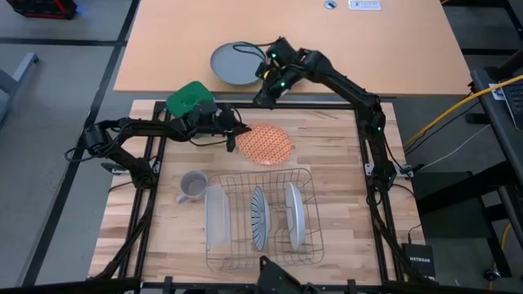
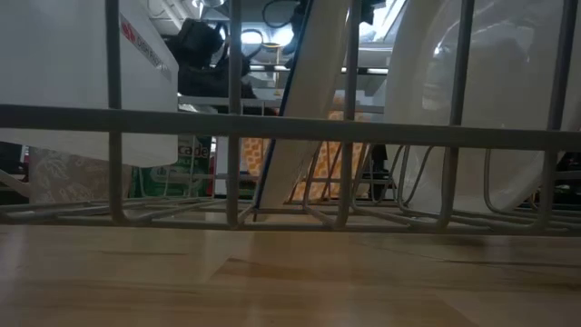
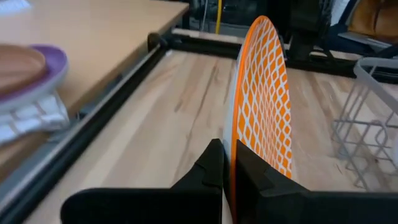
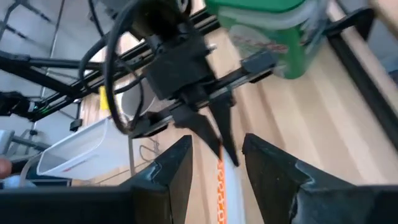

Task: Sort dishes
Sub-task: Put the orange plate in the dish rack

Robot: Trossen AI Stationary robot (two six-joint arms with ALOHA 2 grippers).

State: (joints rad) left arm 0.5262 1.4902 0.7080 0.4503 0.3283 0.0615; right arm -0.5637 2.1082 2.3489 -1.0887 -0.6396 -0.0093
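Observation:
The orange-red patterned plate [image 1: 270, 145] is at mid table, just beyond the wire dish rack [image 1: 314, 211]. My left gripper [image 1: 234, 135] is shut on its left rim. The plate shows nearly edge on in the left wrist view [image 3: 264, 106] and behind the rack wires in the low view [image 2: 338, 163]. My right gripper [image 1: 263, 96] is open and empty, above and beyond the plate, looking down on the left gripper and the plate's rim [image 4: 219, 186]. The blue-striped plate [image 1: 259, 216] and the white plate [image 1: 294, 214] stand on edge in the rack. My left gripper pinches the orange-red plate's rim [image 3: 234, 146] between its two fingers, one on the patterned face and one on the back. The fingers come from the table's left side. The plate is tilted steeply on edge, patterned face toward the rack. I cannot tell whether its lower rim touches the table.
A clear tub [image 1: 215, 216] stands in the rack's left part. A grey mug [image 1: 192, 185] stands left of the rack. A green-lidded container [image 1: 190, 98] is at the far left. A plain grey plate [image 1: 237, 64] lies on the desk beyond.

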